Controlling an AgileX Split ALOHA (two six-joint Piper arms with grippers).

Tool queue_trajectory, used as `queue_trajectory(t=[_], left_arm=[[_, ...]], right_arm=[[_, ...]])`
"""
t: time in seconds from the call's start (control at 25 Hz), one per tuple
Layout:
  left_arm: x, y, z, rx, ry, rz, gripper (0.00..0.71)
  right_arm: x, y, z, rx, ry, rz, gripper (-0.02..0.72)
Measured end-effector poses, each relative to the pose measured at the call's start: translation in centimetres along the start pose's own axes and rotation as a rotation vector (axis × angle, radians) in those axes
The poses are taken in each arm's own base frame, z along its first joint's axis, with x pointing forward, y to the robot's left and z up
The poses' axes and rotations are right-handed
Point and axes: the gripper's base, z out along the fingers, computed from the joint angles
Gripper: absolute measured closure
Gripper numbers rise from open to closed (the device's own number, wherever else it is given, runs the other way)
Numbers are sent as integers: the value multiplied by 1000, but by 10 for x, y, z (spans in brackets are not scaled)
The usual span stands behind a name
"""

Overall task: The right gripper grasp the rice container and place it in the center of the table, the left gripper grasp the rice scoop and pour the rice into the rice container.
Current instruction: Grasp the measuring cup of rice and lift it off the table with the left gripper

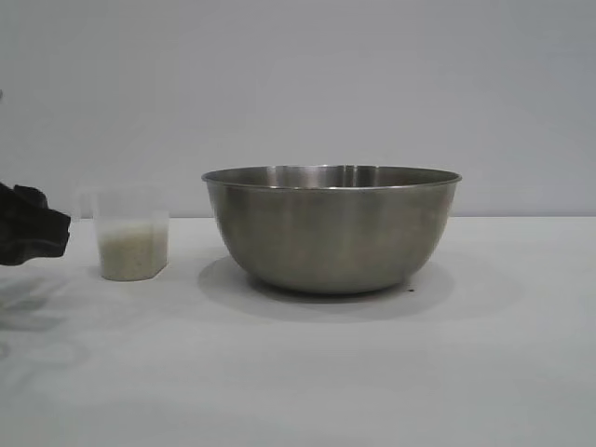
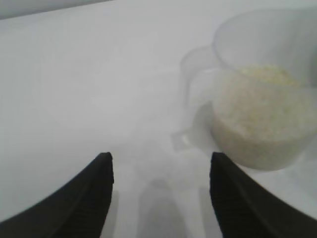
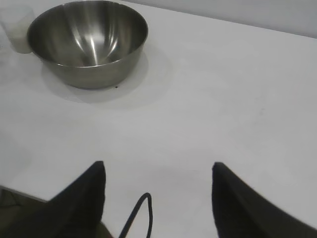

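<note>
The rice container, a large steel bowl, stands upright and empty at the middle of the white table; it also shows in the right wrist view. The rice scoop, a clear plastic cup about half full of rice, stands to the bowl's left. In the left wrist view the rice scoop is close ahead with its handle toward my left gripper, which is open and empty. The left gripper sits at the exterior view's left edge. My right gripper is open, empty, far back from the bowl.
The table's near edge shows beside the right gripper. A black cable loops between the right fingers. A plain grey wall stands behind the table.
</note>
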Motion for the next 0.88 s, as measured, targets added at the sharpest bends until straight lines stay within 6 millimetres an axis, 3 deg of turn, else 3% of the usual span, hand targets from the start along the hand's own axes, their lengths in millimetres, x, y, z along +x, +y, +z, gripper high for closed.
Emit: queue_trajectory(t=[0.28,0.88], left_arm=[[-3,-1,8,-1,-18,-2,297],[-11,-5,46,-3,-87,-11,297]], right_arm=[[0,0,0,0,0,0,261],[0,0,0,0,0,0,261]])
